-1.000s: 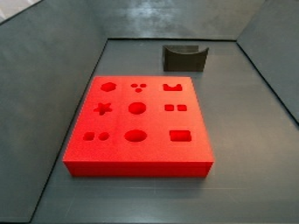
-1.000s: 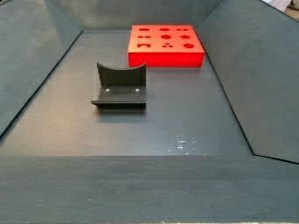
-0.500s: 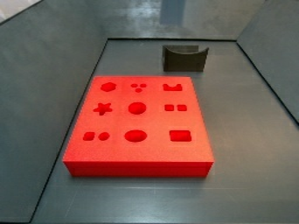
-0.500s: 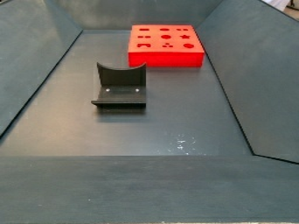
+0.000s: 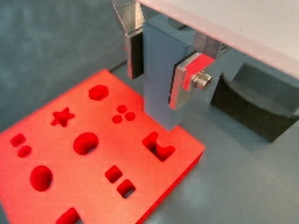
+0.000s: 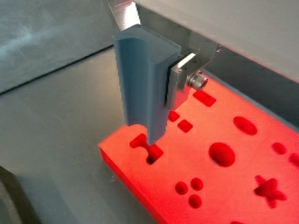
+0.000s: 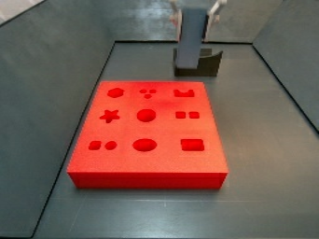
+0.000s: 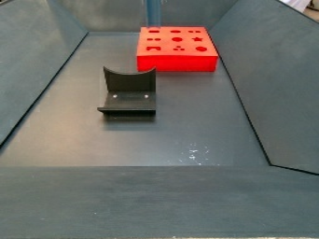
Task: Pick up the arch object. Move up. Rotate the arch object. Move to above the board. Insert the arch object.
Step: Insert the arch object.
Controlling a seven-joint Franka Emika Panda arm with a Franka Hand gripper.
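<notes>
My gripper [image 5: 162, 74] is shut on the arch object [image 5: 156, 79], a slim blue-grey slab hanging upright between the silver fingers [image 5: 187, 83]. Both wrist views show its lower end a short way above the red board [image 5: 76, 188], over the notched cut-out [image 5: 160, 149] near one corner. From the other wrist angle the arch object [image 6: 142, 74] shows its curved edge, above the board [image 6: 239, 175] and the same notch [image 6: 149, 150]. In both side views the arch object [image 7: 192, 37] [image 8: 155, 11] reaches down from the top of the picture over the board's [image 7: 125, 140] [image 8: 200, 54] edge; the fingers show clearly in only one of them.
The fixture [image 8: 127, 91], a dark L-shaped bracket with a curved notch, stands on the grey floor apart from the board; it also appears behind the board [image 7: 200, 63] and beside it [image 5: 257, 103]. Sloping grey walls [image 8: 37, 84] enclose the floor.
The arch object, absent from both side views before, has come down into them from above and now hangs over the board's notched end.
</notes>
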